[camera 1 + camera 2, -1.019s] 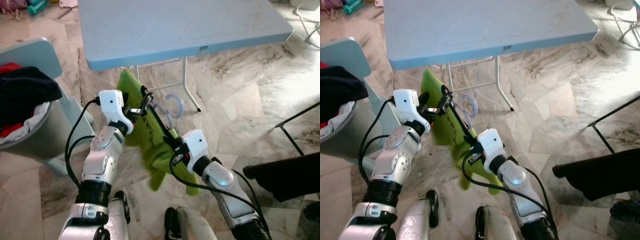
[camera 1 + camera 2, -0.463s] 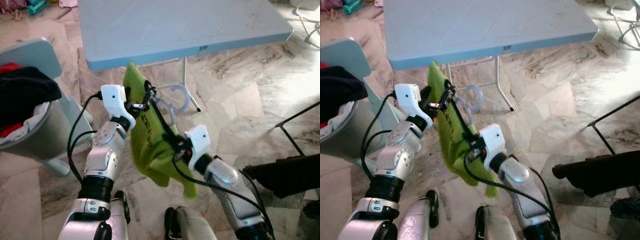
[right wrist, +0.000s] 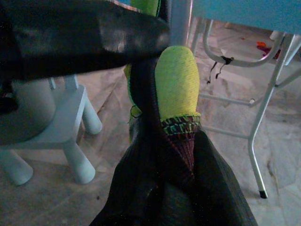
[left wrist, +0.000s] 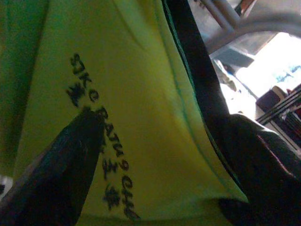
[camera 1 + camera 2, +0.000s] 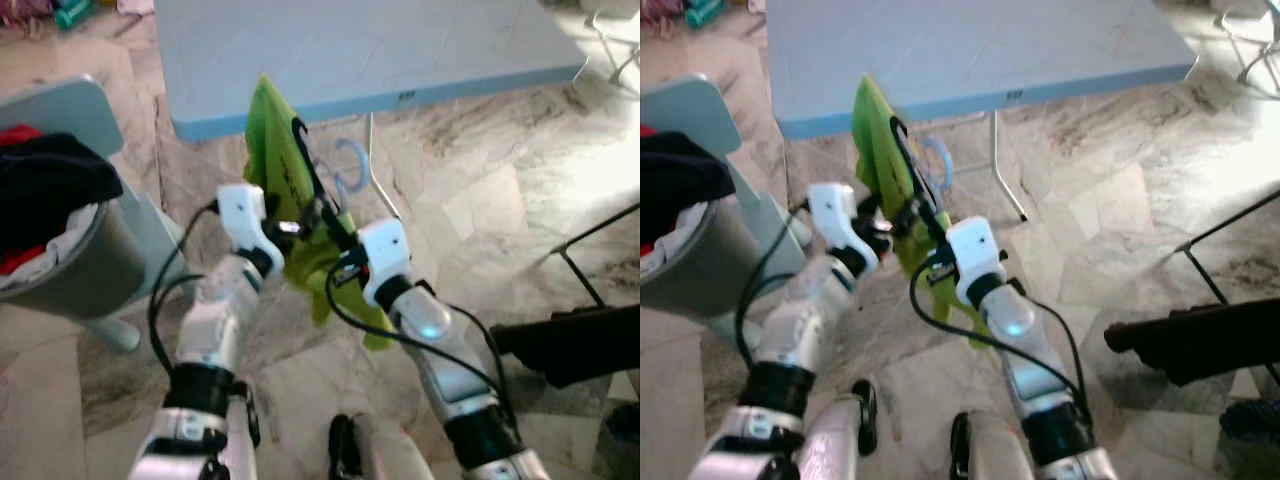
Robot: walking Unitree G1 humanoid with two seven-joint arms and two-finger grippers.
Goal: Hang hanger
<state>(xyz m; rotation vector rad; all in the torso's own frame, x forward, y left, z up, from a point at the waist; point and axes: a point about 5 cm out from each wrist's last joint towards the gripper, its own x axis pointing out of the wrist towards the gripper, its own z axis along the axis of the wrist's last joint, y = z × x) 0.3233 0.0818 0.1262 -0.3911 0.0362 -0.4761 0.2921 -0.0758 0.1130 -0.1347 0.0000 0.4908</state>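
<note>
Only the right point(image 5: 338, 262) gripper pinches the shirt point(image 5: 275, 165) on its hanger point(image 5: 305, 158); the left wrist view catches black lettering.

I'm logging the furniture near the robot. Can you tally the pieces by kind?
Folding table: 1
Small chair: 1
Laundry basket: 1
Total: 3

Lime-green shirt point(image 5: 283, 190) with black lettering and black trim on a pale blue hanger. Pale blue worktop point(image 5: 400, 50). Grey-and-white marbled floor point(image 5: 480, 200). Black and red clothes point(image 5: 45, 190) in a grey basket.
</note>
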